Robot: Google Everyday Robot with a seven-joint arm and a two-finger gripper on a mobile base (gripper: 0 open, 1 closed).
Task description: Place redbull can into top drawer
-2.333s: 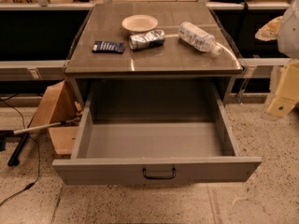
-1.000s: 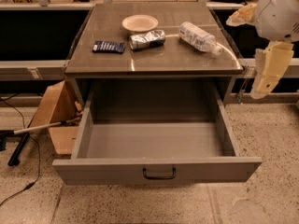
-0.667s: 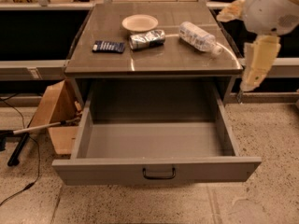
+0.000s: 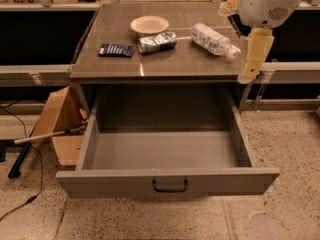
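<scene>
The redbull can (image 4: 157, 42) lies on its side on the counter top, just in front of a small plate. The top drawer (image 4: 165, 182) is pulled wide open below the counter and holds nothing; its black handle is centred on the front panel. My gripper (image 4: 249, 73) hangs from the white arm at the upper right and points down over the counter's right front corner. It is well to the right of the can, above the drawer's right side, and holds nothing that I can see.
A cream plate (image 4: 149, 24), a clear plastic water bottle (image 4: 214, 39) and a flat dark blue packet (image 4: 116, 50) also lie on the counter (image 4: 110, 69). A cardboard box (image 4: 59, 119) and a stick with cables sit on the floor at the left.
My arm has come in from the right edge of view and moved left, and the gripper now hangs over the counter's right front corner. The can and drawer have not moved.
</scene>
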